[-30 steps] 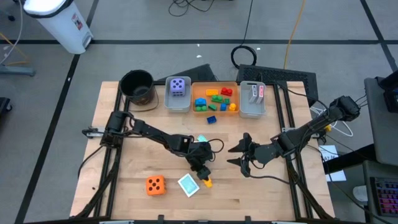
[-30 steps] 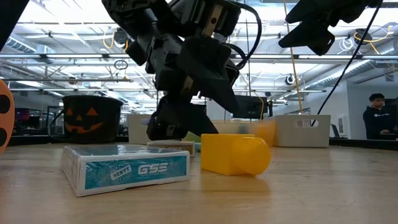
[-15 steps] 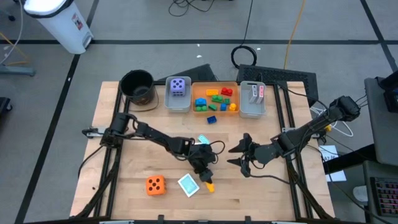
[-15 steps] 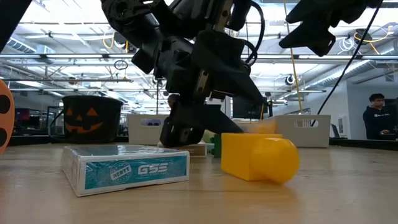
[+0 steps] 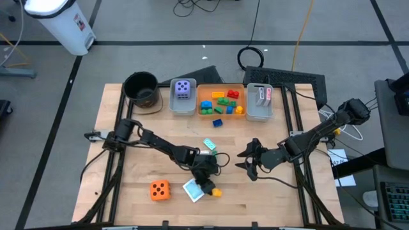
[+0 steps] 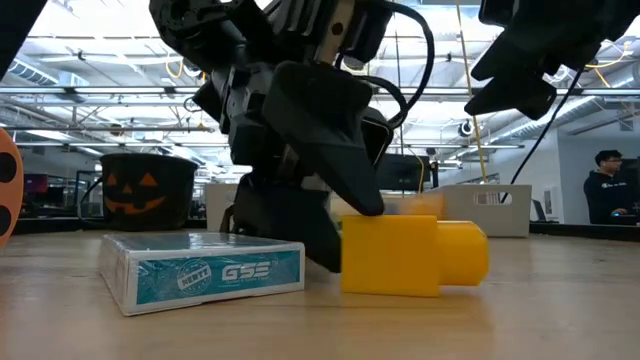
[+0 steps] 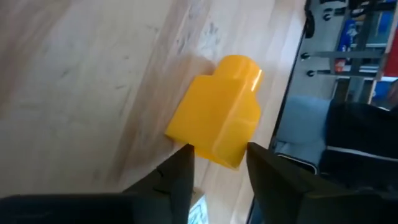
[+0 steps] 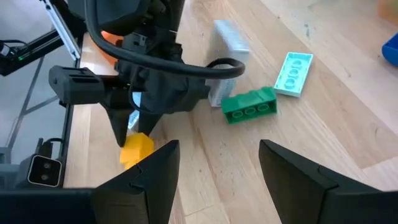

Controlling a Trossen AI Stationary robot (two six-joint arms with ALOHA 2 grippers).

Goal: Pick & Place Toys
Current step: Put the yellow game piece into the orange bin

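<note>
Left wrist view shows me the left gripper [image 7: 217, 163] with fingers parted astride the yellow brick [image 7: 216, 116], which lies on the table [image 7: 81, 81] beside the teal card box [image 6: 203, 271]; the right gripper [image 5: 248, 162] hovers open nearby.

We see even, bright overhead light on the counter [image 5: 140, 163], with only soft shadows beneath the arms. At counter level, ceiling strips glare behind a backlit, nearly black left gripper [image 6: 330, 235]. The brick [image 7: 217, 115] shows a glossy highlight in the left wrist view, where the dark fingers [image 7: 180, 180] are blurred.
</note>
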